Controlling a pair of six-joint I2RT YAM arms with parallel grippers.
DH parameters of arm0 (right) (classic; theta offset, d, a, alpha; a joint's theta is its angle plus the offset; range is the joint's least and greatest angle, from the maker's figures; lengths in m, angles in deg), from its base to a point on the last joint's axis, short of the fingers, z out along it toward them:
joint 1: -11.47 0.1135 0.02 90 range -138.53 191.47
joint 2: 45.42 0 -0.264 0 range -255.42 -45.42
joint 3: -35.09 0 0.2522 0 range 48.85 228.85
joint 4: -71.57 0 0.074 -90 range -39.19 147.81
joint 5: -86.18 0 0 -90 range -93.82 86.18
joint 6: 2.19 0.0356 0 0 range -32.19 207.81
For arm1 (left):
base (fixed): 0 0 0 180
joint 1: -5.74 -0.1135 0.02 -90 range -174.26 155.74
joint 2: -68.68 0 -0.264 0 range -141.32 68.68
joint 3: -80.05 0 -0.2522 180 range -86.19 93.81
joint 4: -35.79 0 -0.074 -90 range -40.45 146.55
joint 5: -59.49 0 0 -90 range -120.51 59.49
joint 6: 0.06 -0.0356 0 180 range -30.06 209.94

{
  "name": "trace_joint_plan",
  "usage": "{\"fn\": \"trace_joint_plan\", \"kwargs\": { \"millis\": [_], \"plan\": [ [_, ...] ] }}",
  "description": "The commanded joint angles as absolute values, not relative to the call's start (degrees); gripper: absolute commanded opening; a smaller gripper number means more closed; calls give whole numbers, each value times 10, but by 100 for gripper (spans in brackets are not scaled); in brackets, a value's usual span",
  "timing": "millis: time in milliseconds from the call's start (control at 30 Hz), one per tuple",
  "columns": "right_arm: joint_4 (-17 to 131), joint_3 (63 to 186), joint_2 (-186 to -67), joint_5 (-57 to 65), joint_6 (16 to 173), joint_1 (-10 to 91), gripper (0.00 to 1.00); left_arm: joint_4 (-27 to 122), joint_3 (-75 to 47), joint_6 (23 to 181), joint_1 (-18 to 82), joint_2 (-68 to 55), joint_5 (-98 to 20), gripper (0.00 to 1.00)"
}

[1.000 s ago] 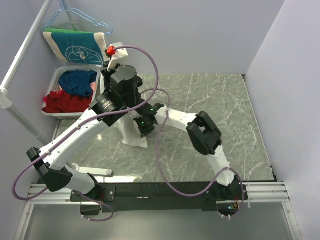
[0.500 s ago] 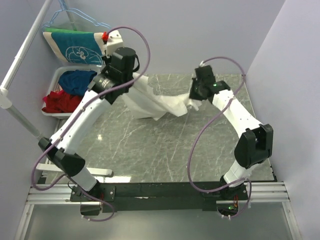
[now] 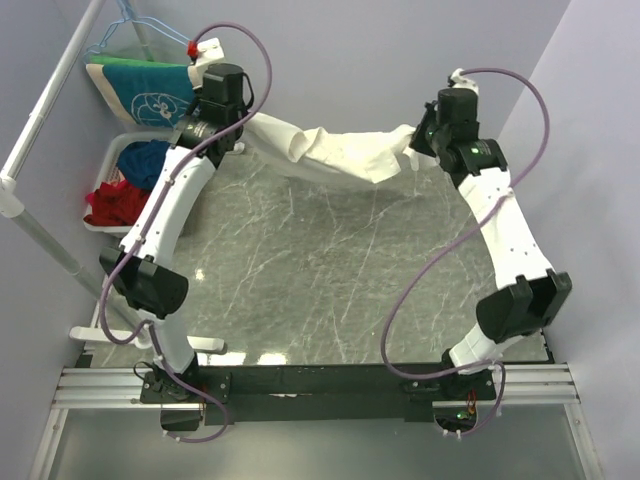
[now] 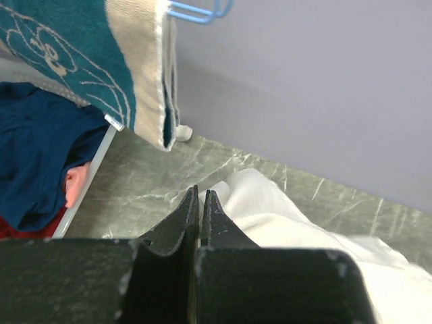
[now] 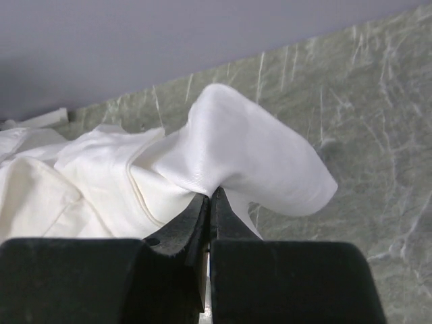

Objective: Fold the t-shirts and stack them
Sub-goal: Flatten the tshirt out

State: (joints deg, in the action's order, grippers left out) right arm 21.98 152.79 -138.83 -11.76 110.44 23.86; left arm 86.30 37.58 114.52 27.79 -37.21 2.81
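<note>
Over the far edge of the table (image 3: 330, 290), the t-shirt (image 3: 345, 158) hangs crosswise between left gripper (image 3: 246, 126) and right gripper (image 3: 416, 142), both pinching it.

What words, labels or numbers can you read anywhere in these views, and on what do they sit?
No readable text in any view.
White t-shirt: only plain cloth faces the cameras; no print or script shows.
Hanging teal cloth: a white line drawing, no letters.
Small pale tab at its edge: too small to read.
Blue clothes and red clothes in the bin: no labels seen.
</note>
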Motion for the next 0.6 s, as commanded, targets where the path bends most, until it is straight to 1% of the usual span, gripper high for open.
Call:
{"fn": "trace_joint_plan", "kwargs": {
  "millis": [0, 167, 267, 400, 533, 567],
  "plan": [
    [269, 1507, -1286, -151, 1094, 224, 0, 836, 336, 1178, 246, -304, -19, 1],
    [278, 1416, -1188, -150, 1114, 220, 0, 858, 226, 1212, 207, -241, -71, 1],
    [272, 1382, -1154, -152, 1128, 220, 0, 865, 203, 1216, 204, -222, -73, 1],
    [273, 1383, -1153, -152, 1135, 219, 0, 864, 224, 1212, 203, -235, -86, 1],
    [268, 1418, -1215, -160, 1132, 216, 0, 855, 263, 1216, 203, -288, -106, 1],
    [265, 1428, -1229, -156, 1134, 213, 0, 854, 292, 1217, 203, -319, -114, 1]
  ]
}}
